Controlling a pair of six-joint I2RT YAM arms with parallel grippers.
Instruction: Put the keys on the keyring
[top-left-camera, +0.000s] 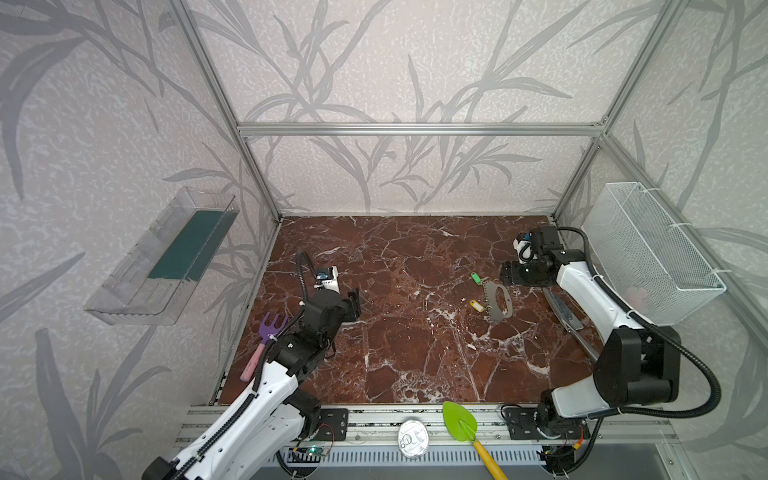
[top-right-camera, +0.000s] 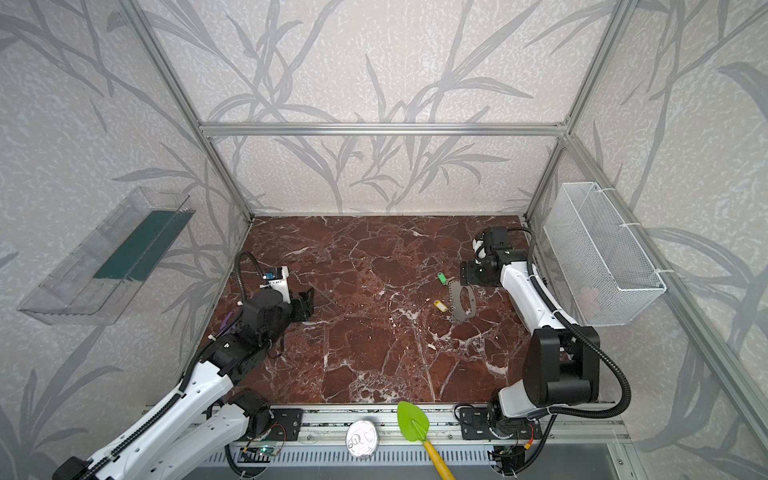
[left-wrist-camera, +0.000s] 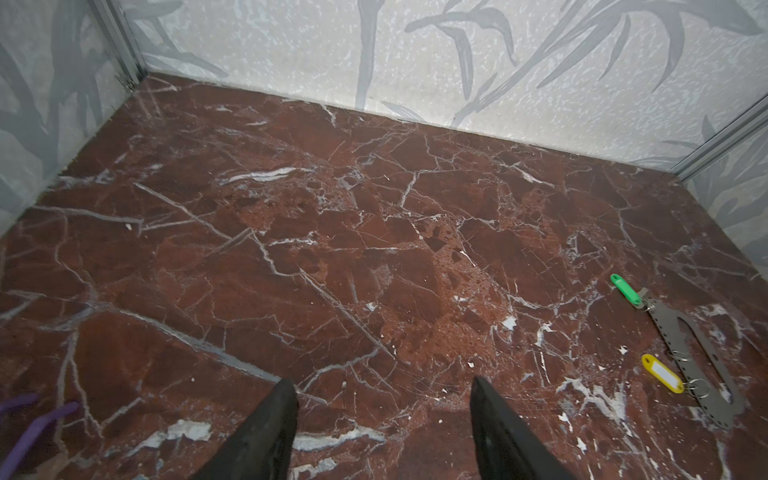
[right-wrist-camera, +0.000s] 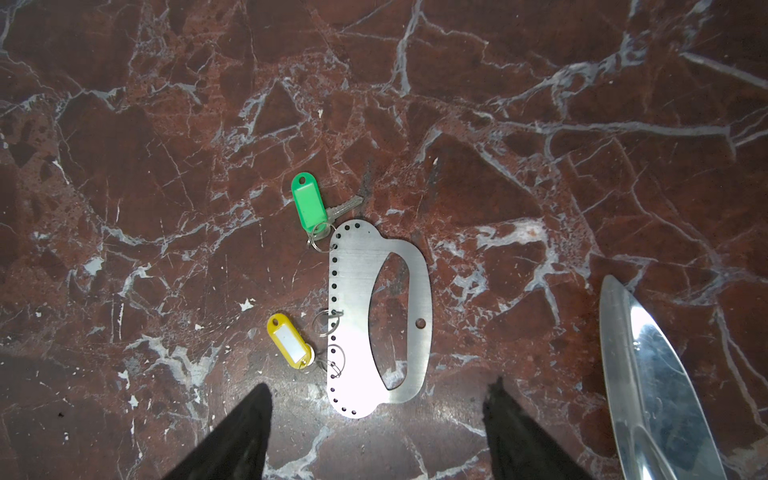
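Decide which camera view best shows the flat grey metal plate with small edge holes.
Right wrist view: the flat grey metal plate lies large, holes distinct. Both top views show it tiny; the left wrist view, oblique.

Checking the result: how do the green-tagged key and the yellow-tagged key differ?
Beside the keyring, the green-tagged key sits at one end of the hole row, the yellow-tagged key near the other. The green one's silvery blade shows plainly; the yellow one's is not visible. The yellow tag shows a white label; the green shows none. Both lie flat, rings meeting the holed edge.
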